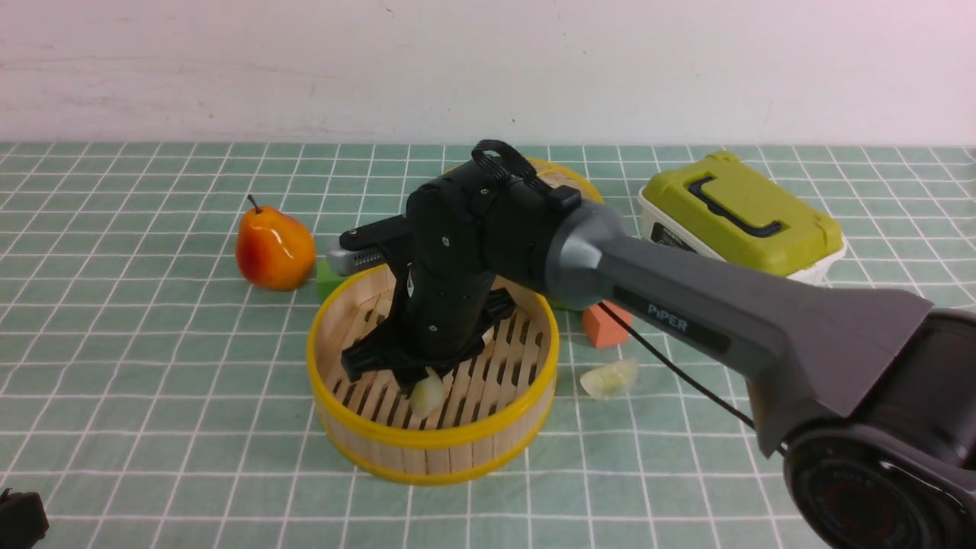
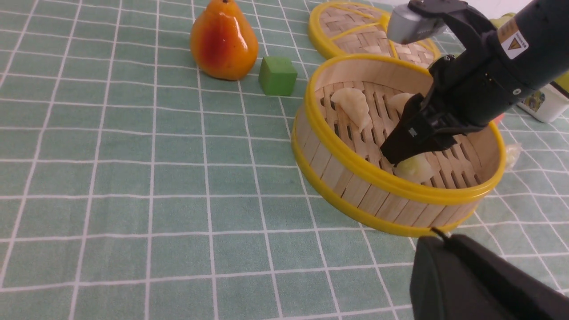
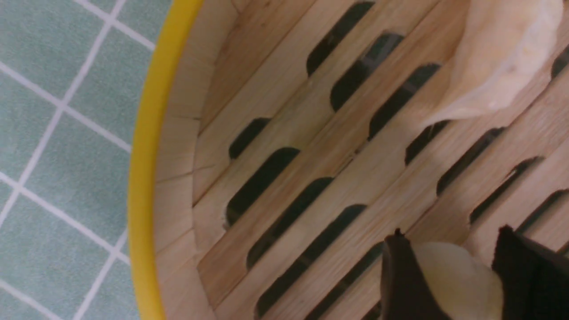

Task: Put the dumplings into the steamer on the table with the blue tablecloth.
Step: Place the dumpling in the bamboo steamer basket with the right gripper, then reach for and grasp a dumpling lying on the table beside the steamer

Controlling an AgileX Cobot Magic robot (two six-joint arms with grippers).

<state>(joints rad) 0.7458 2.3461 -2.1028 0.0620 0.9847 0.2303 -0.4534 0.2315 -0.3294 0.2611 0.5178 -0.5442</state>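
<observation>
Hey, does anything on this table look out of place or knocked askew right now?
One dumpling lies on the tablecloth to the right of the steamer, outside it, while the other three dumplings are inside it. Nothing looks spilled, tipped or damaged.

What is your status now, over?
Left gripper shut. Right gripper low in steamer, one dumpling between its jaws, grip unclear. Two other dumplings inside, fourth dumpling on cloth. Nothing blocking.

Right arm: grey tapered link, white "PiPER" lettering, black wrist, thin black cable, yellow warning sticker; right gripper black.
</observation>
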